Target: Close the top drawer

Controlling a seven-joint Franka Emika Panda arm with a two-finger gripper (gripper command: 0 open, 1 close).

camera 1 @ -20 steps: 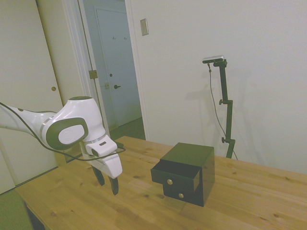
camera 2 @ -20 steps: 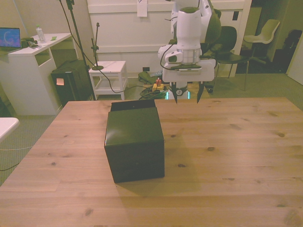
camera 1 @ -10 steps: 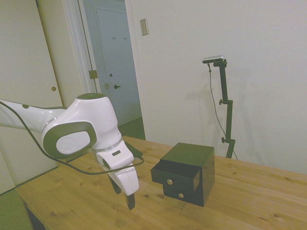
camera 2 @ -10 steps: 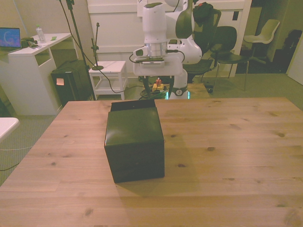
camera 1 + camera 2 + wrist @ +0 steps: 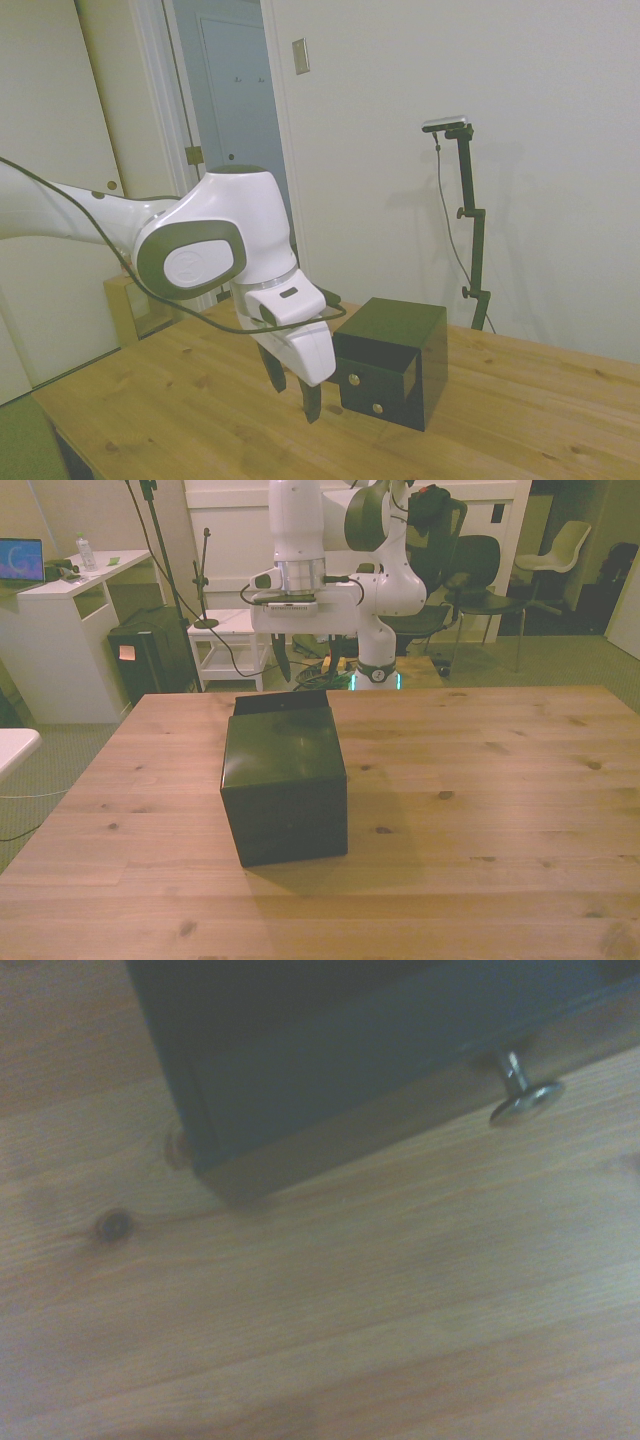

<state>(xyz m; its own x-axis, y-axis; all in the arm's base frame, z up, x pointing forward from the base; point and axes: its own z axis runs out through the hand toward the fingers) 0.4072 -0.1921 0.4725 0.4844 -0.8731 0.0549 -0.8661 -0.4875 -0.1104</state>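
Jutting from its black cabinet [image 5: 400,360], silver-knobbed top drawer [image 5: 372,373]; hand [image 5: 292,390] beside it, parted, empty.

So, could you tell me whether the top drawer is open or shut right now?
Open. In the side view the top drawer juts out of the cabinet, and in the front view it projects behind the box.

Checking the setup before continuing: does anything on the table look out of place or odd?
Only the top drawer: it sticks out of the black cabinet, pulled open. The gripper, fingers apart, hangs just in front of it. Nothing looks spilled or damaged.
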